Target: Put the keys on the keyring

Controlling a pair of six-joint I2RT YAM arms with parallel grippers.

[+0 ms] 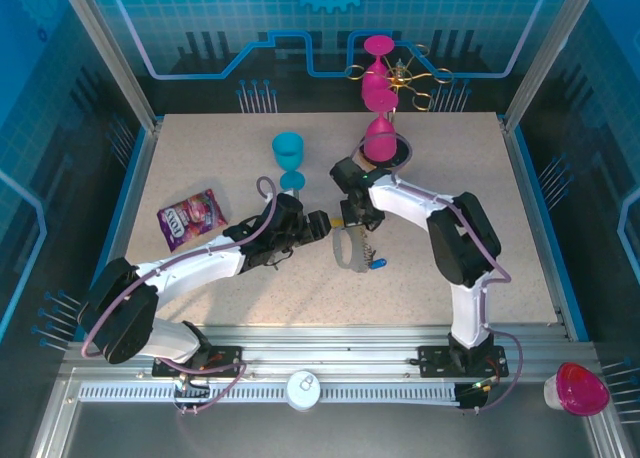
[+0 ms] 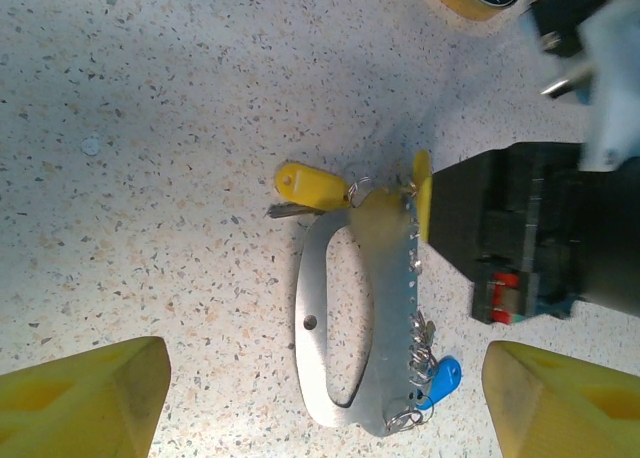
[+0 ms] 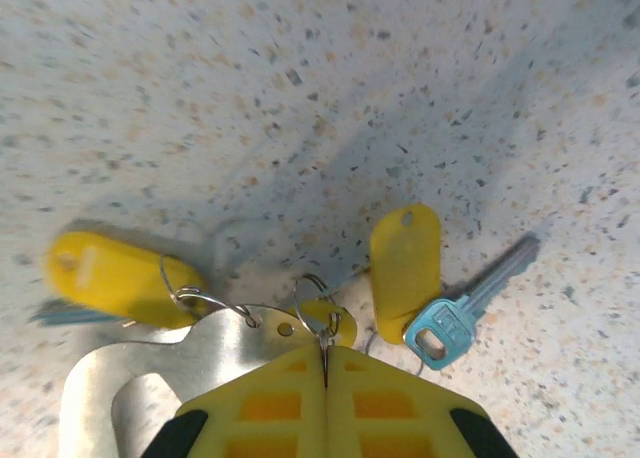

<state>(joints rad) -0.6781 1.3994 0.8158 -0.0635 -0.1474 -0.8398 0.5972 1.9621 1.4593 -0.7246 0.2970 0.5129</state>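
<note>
**Yellow fingers of the right gripper (image 3: 325,363) nip the keyring (image 3: 210,353)**

They are squeezed tight on one thin wire loop at the keyring's edge. Just beside the keyring lies a key (image 3: 450,328) with a yellow tag. Over the keyring hangs the left gripper (image 2: 325,353), spread wide and holding nothing. I think this is the holding step. Next, the left gripper should grab that key and slide it onto the loop, slowly, because the loop is so thin.

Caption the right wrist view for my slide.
Right gripper pinching a wire loop on the keyring, yellow tags and a teal-headed key beside it.
</note>
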